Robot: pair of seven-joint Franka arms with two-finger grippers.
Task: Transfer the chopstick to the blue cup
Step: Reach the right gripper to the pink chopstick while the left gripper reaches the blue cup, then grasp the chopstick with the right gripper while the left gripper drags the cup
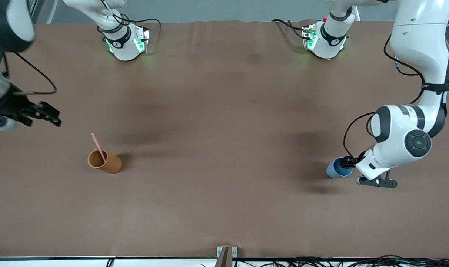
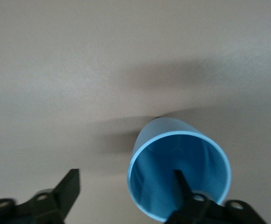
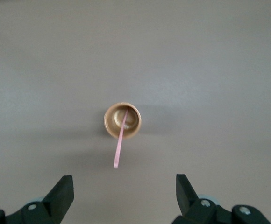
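Straddling the blue cup [image 1: 338,168] rim at the counter's [image 1: 224,111] left-arm end, the left tool [image 2: 126,189] stands wide; a skewed closure may tip it. The right tool [image 3: 124,191], wide, hangs over the chopstick [image 1: 98,146] leaning in the orange-brown cup [image 1: 105,161].

Even overhead light, soft shadows

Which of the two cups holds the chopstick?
The orange-brown cup, toward the right arm's end of the table: the chopstick leans in it. The blue cup is empty.
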